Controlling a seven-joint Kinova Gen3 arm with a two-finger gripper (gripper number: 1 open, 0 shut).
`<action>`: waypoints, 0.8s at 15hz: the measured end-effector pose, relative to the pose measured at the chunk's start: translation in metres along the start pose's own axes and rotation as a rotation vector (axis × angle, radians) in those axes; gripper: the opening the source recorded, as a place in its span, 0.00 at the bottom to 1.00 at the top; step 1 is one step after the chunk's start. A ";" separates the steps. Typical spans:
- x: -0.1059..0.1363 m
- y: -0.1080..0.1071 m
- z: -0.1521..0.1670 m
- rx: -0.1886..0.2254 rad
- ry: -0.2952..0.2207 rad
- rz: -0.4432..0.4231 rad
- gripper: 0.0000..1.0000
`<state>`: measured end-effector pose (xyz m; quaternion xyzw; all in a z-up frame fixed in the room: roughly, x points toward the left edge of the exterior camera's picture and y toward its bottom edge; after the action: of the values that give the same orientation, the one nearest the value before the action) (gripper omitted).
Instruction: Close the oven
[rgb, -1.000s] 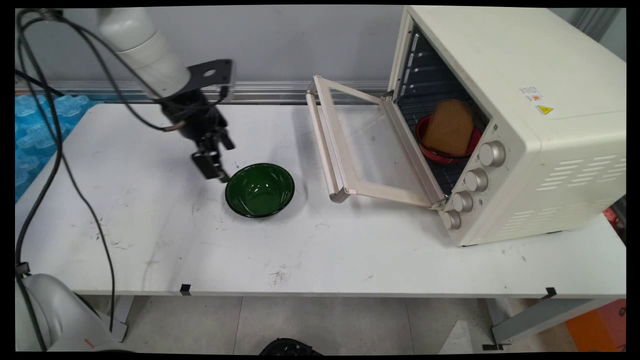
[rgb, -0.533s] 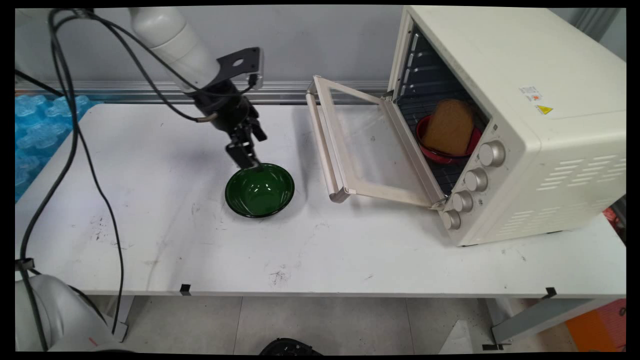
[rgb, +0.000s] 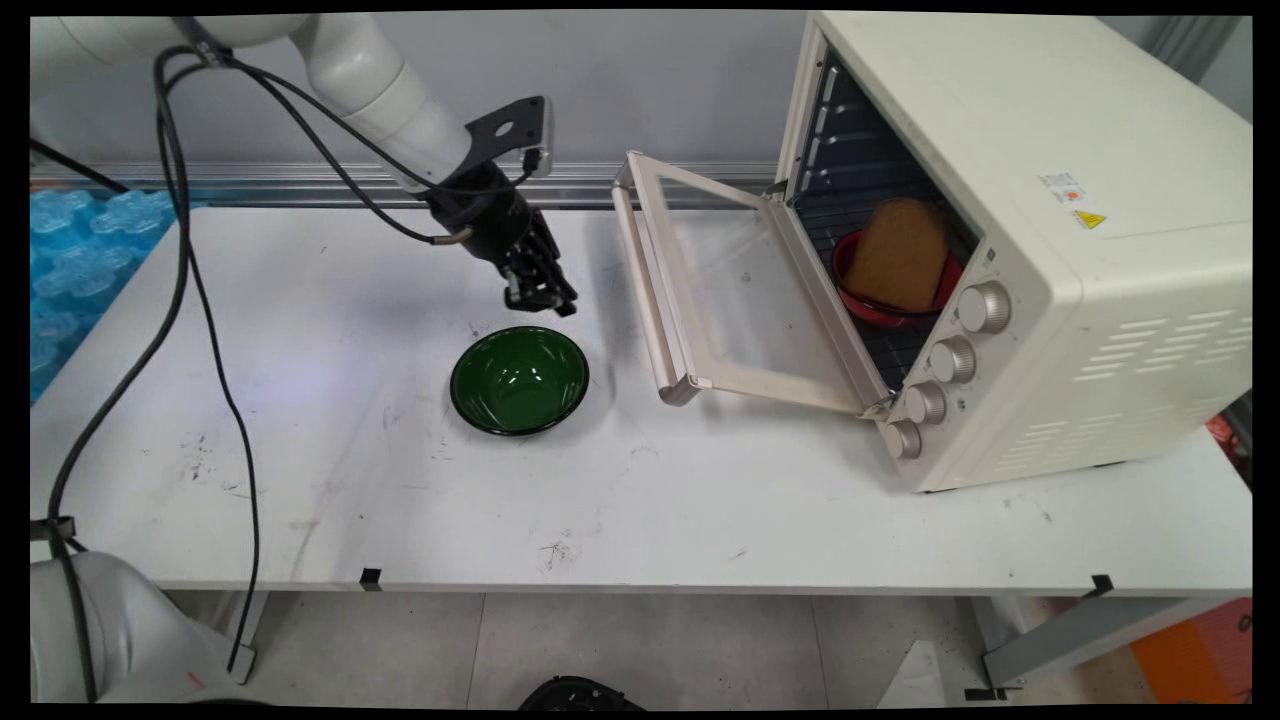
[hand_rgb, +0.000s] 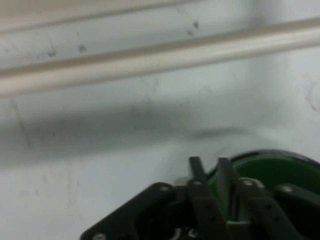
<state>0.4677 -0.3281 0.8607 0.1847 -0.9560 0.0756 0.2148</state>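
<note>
The gripper hung over the white table, just behind the far rim of a green bowl and not touching it. In the hand view its two fingers stood close together with only a thin gap and nothing between them, the bowl's rim showing just beyond and to one side of them.

The bowl sat upright and empty near the middle of the table, well clear of the oven door, which hung open toward it. It looked like glossy enamel or glazed ware: stiff, probably light, and likely slippery on its curved wall. A pinch over the thin rim, one finger inside and one outside, seemed the surest hold; the rounded body offered nothing to clamp. Set down hard, it could chip.

To the right stood a cream oven. On its rack lay a red dish with a brown slice of bread leaning in it. The pale bar across the top of the hand view was perhaps the door's handle, though it was too soft to be sure.
</note>
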 end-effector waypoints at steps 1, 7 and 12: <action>-0.001 -0.003 0.004 0.001 0.017 0.004 0.00; -0.012 -0.018 0.023 0.010 0.120 0.023 0.00; -0.026 -0.019 0.040 0.016 0.189 0.055 0.00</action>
<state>0.4818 -0.3459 0.8150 0.1522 -0.9355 0.1062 0.3006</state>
